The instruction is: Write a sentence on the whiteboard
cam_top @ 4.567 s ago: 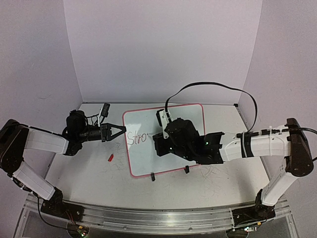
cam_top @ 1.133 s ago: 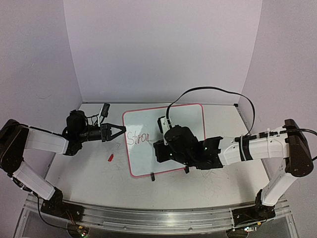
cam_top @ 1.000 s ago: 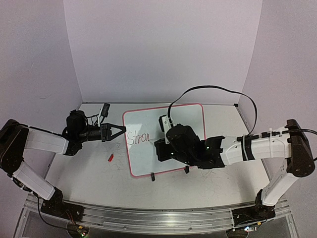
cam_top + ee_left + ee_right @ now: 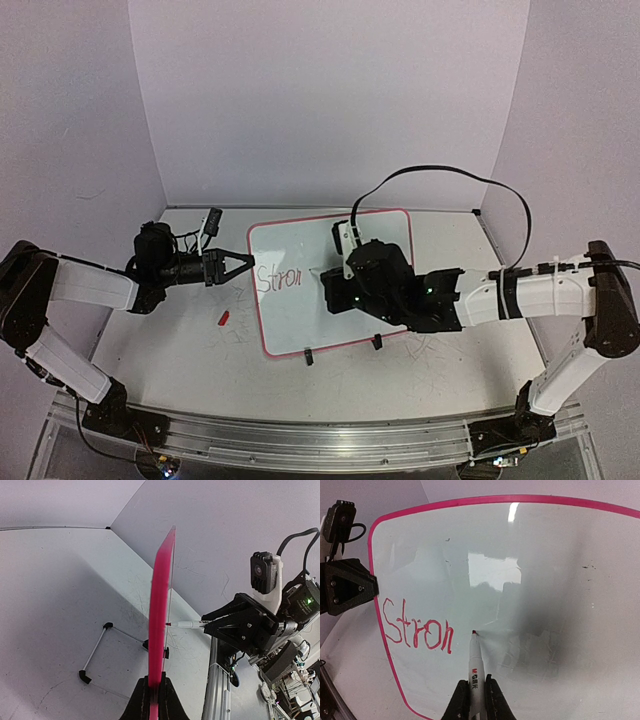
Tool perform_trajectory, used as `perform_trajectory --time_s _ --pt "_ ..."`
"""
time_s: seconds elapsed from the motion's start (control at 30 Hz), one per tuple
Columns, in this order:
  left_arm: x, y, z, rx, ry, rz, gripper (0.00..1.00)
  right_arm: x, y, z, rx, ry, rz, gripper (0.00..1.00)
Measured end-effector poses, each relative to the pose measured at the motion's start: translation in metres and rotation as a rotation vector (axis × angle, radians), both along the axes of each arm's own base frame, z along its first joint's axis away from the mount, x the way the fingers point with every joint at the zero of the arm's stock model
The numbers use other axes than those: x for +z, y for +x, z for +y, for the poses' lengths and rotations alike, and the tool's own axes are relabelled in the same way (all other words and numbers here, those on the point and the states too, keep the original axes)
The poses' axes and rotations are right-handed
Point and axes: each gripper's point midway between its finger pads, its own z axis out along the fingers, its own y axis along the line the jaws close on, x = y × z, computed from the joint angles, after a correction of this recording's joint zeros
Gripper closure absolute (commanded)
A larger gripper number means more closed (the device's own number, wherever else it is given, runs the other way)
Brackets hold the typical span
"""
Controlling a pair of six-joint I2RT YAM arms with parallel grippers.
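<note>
The sentence is found at the left end of the whiteboard, where only "Stron" is written in red. The rest of the line is not yet laid down, so the next stroke is judged to belong on the bare gloss just right of the last letter. The marker is held with its long axis pointing at the whiteboard's face. Its red tip lies just right of the "n", and in the edge-on left wrist view it appears to meet the surface. The right gripper, clamped on the marker's barrel, is the one nearer the lettering. The left gripper is closed on the whiteboard's left rim. From above, the marker and the whiteboard's middle are covered by the right wrist. A small red piece left of the whiteboard is too small to be identified.
</note>
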Motion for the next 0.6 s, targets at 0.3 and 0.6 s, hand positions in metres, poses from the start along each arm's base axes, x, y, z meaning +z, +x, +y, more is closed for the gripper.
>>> perform_trajectory --time_s 0.3,0.6 --pt "0.000 0.000 0.000 0.002 0.000 0.000 1.00 0.002 0.002 0.006 0.011 -0.004 -0.010 1.00" --pt "0.000 0.000 0.000 0.003 0.001 0.000 1.00 0.000 -0.001 0.011 0.036 -0.005 -0.002 1.00"
